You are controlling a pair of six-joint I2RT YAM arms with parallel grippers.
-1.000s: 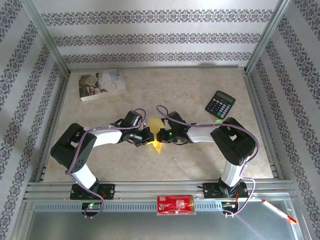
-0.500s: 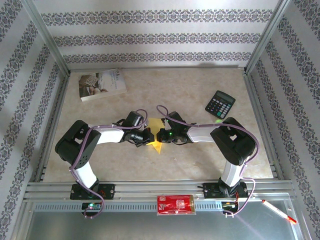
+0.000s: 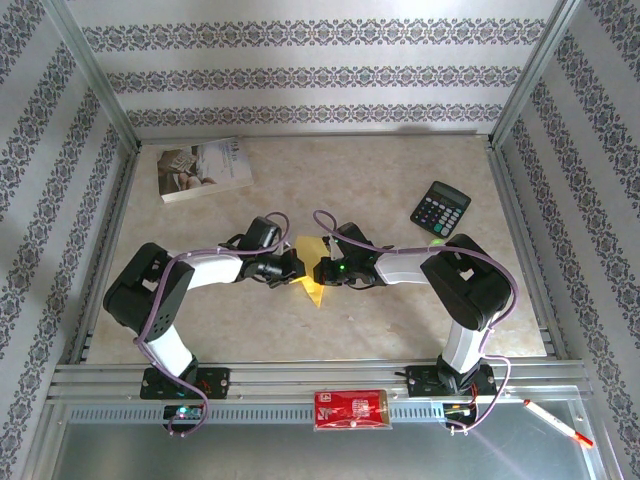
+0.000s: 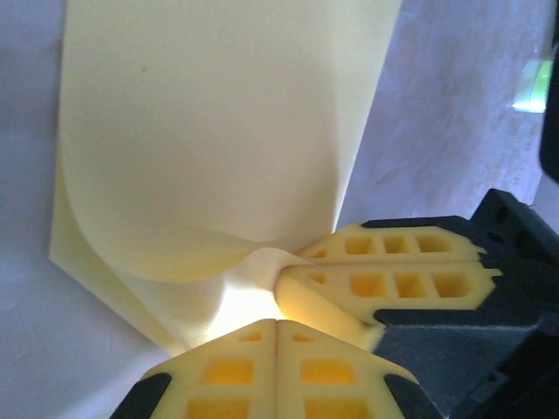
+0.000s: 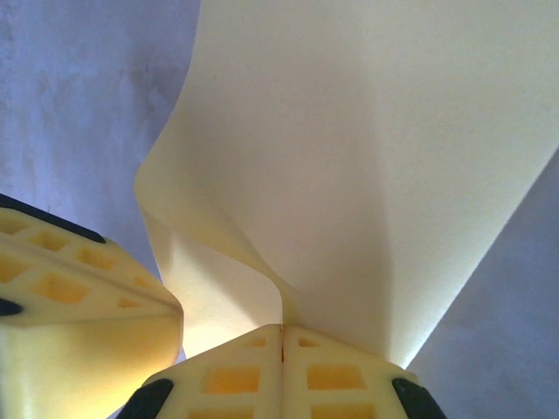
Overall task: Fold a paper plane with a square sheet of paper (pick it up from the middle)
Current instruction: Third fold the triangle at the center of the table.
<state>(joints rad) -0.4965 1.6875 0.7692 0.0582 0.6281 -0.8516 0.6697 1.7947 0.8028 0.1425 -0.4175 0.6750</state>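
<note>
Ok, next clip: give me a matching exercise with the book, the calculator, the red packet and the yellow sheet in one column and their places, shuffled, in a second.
Things
1. book
2. calculator
3. red packet
4. square sheet of paper

Places
A. pinched by the right gripper
B. far left corner of the table
C. on the metal rail at the near edge
D. right side of the table, beyond the right arm

Pairs: 1-B, 2-D, 3-C, 4-A
</note>
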